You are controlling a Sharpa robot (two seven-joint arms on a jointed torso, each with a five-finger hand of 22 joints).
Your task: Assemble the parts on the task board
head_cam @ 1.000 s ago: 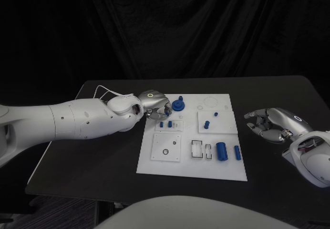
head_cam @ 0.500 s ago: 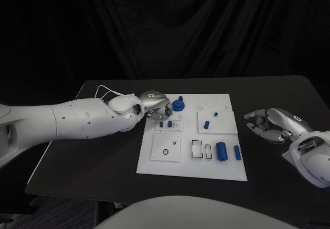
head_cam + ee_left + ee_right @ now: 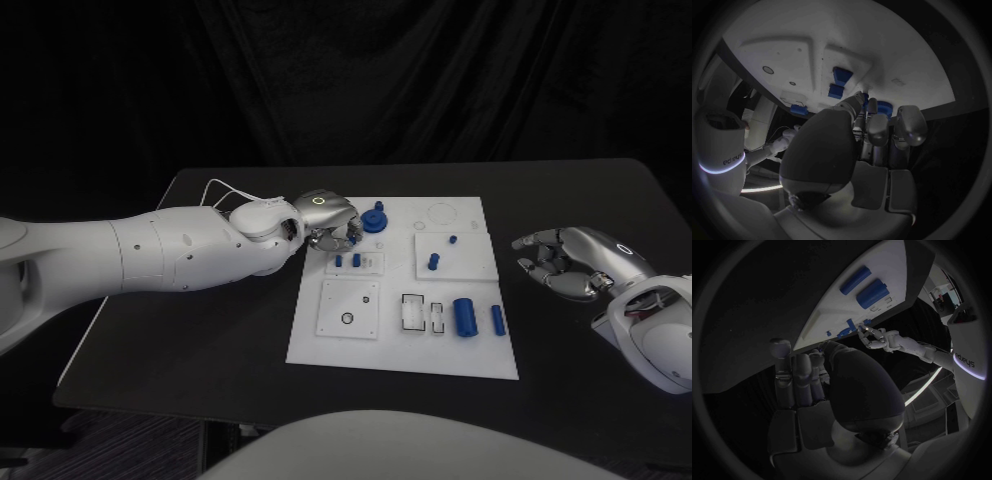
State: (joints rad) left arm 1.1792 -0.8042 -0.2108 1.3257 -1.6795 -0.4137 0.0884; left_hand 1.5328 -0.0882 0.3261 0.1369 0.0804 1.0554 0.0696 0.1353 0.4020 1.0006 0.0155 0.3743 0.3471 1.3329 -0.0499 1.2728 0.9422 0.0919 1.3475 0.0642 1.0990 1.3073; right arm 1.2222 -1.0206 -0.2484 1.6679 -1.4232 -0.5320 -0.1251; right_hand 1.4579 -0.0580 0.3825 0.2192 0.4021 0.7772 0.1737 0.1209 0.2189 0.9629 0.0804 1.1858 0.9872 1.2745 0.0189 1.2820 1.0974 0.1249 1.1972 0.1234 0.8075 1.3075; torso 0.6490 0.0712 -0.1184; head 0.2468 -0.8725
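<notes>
Head view, board: the white board (image 3: 404,300) lies mid-table, with blue parts spread over it.
Head view, left hand: the left hand (image 3: 329,222) sits at the board's far left corner, fingers curled down just beside the blue gear (image 3: 375,218), which lies flat there. I cannot tell whether it touches or holds the gear.
Head view, pegs: two small pegs (image 3: 348,261) stand in a block just nearer than the hand; a short peg (image 3: 433,263) stands in the next block, and a tiny one (image 3: 451,239) lies beyond it.
Head view, cylinders: a thick cylinder (image 3: 464,316) and a thin one (image 3: 496,320) lie near the board's right edge.
Head view, right hand: the right hand (image 3: 573,262) hovers off the board to its right, fingers curled in, holding nothing, well apart from the cylinders.
Left wrist view: the left hand's fingers (image 3: 878,125) point at the board edge, with a blue part (image 3: 883,106) just past their tips; contact is hidden.
Right wrist view: the right hand (image 3: 826,385) is curled and empty beside the board, with both cylinders (image 3: 872,293) farther along it.
Risk: a sideways nudge from the curled left fingers could shift the gear, or knock the two pegs close by, since the hand is crowded between them.
</notes>
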